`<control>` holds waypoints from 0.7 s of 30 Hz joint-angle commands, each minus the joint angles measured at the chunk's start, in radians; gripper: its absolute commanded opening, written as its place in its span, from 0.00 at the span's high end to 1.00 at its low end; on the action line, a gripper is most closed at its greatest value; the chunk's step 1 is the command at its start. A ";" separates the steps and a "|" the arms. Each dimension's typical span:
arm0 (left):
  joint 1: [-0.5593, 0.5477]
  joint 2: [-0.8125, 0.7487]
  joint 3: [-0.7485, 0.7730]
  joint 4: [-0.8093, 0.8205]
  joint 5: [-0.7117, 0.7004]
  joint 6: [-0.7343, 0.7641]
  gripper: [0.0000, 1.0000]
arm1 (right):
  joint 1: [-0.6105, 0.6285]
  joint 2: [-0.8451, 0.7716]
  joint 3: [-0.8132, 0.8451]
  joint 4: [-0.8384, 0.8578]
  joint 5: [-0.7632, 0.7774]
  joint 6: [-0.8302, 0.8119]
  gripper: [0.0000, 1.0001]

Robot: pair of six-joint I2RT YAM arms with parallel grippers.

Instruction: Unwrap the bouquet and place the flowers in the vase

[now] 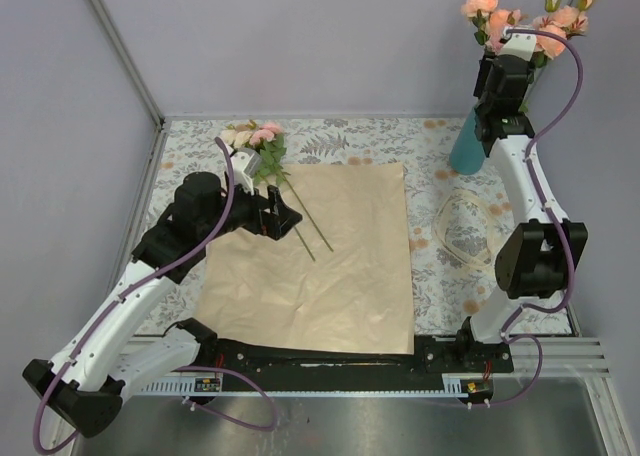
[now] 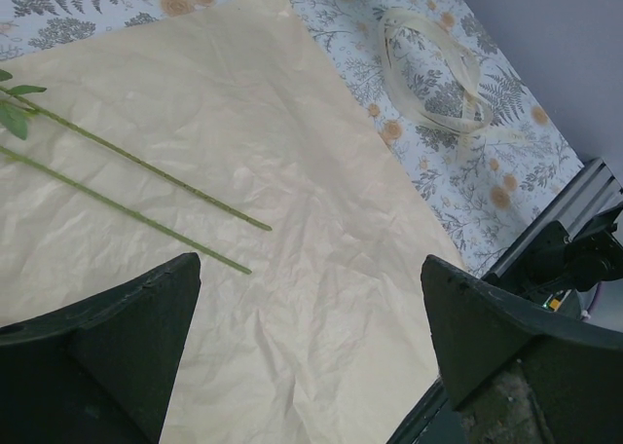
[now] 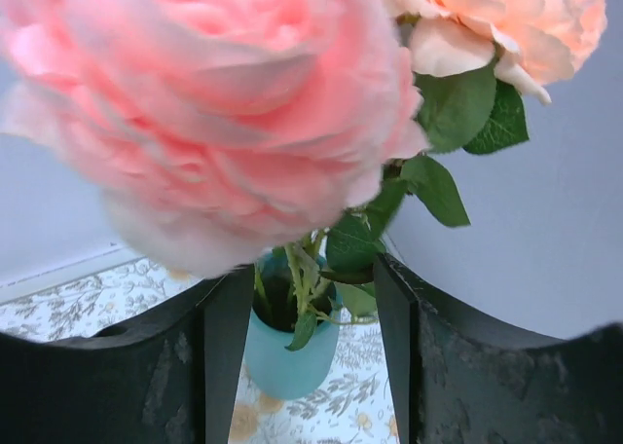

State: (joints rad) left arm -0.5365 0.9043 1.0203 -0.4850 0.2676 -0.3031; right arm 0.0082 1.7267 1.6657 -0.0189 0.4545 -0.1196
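Two fingers of the right gripper (image 3: 310,274) stand apart on either side of leafy stems without pinching them, high above the vase (image 3: 287,356) in the far right corner. The flowers (image 3: 214,113) there, pink and peach, have their stems down in the vase mouth and their heads around and above the gripper. This looks like the release of one bunch into the vase. The next move calls for drawing the right gripper back clear of heads and leaves without snagging them or tipping the slim vase. The left gripper (image 2: 310,264) hangs with fingers wide apart and nothing between them over the paper (image 1: 330,256), which lies flat and open mid-table. Two stems (image 2: 127,181) lie on the paper just beside it, their heads (image 1: 255,136) past the paper's far left corner on the cloth (image 1: 190,146). These are not yet in the vase. A ribbon (image 1: 465,231) loop lies on the cloth between paper and vase, near the right arm. The wall (image 1: 610,116) stands close beside the vase, so room there is tight, while the middle of the paper is open.
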 commanded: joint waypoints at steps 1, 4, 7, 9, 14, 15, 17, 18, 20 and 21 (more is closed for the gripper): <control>-0.005 -0.036 0.001 0.011 -0.047 -0.001 0.01 | -0.002 -0.107 0.060 -0.166 -0.023 0.107 0.37; -0.005 -0.036 0.003 0.014 -0.059 -0.007 0.01 | -0.002 -0.159 0.051 -0.260 -0.066 0.166 0.36; -0.005 -0.038 -0.002 0.016 -0.123 -0.036 0.01 | -0.002 -0.239 0.014 -0.340 -0.103 0.198 0.35; -0.003 -0.039 -0.009 0.020 -0.195 -0.079 0.01 | -0.001 -0.295 -0.030 -0.358 -0.128 0.215 0.36; -0.005 -0.007 -0.026 0.039 -0.263 -0.151 0.01 | -0.002 -0.475 -0.190 -0.384 -0.224 0.280 0.37; -0.005 0.008 -0.023 0.039 -0.304 -0.174 0.01 | -0.001 -0.511 -0.220 -0.385 -0.264 0.297 0.38; -0.005 0.050 -0.008 0.019 -0.353 -0.232 0.02 | 0.001 -0.584 -0.292 -0.391 -0.330 0.334 0.39; -0.002 0.079 0.010 -0.006 -0.376 -0.255 0.05 | 0.003 -0.622 -0.325 -0.389 -0.361 0.351 0.40; 0.009 0.163 0.075 -0.076 -0.413 -0.303 0.10 | 0.009 -0.693 -0.398 -0.391 -0.422 0.386 0.43; 0.018 0.197 0.099 -0.111 -0.422 -0.326 0.13 | 0.012 -0.728 -0.452 -0.391 -0.434 0.411 0.44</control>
State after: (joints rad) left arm -0.5362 0.9958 1.0210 -0.5110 -0.0410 -0.5121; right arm 0.0093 1.0889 1.3323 -0.3916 0.1612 0.1898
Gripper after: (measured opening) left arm 0.910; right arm 0.578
